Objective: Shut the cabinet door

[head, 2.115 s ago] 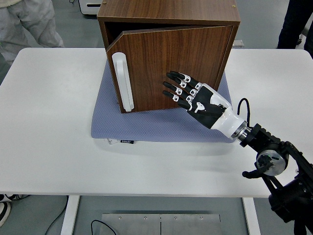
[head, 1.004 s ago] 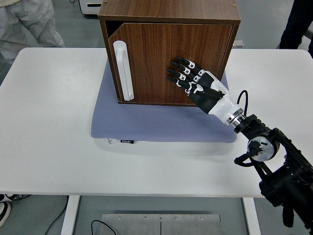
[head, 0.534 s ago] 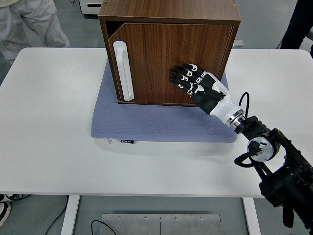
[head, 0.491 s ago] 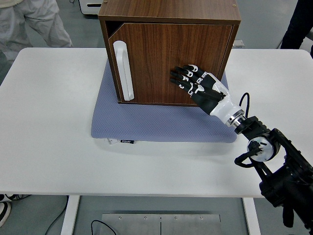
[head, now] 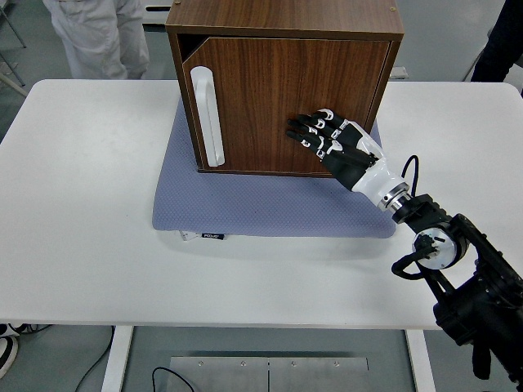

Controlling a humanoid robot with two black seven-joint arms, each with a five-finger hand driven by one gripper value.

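Observation:
A dark wood cabinet (head: 286, 20) stands on a blue-grey mat (head: 245, 208) at the table's back middle. Its door (head: 270, 90) lies flush in the frame, with a white vertical handle (head: 206, 114) near its left edge. My right hand (head: 319, 131) reaches in from the lower right, its fingers (head: 306, 126) stretched out and pressed flat against the door's lower right part. It holds nothing. The left arm is out of view.
The white table (head: 82, 204) extends wide to the left and in front of the mat. A person in light clothes (head: 98, 37) stands behind the table at the top left. Another person's dark trouser leg shows at the top right.
The door has swung from ajar to flush with the cabinet, pushed by my right hand. The hand has since stayed against it. The person at the top left has walked to the right.

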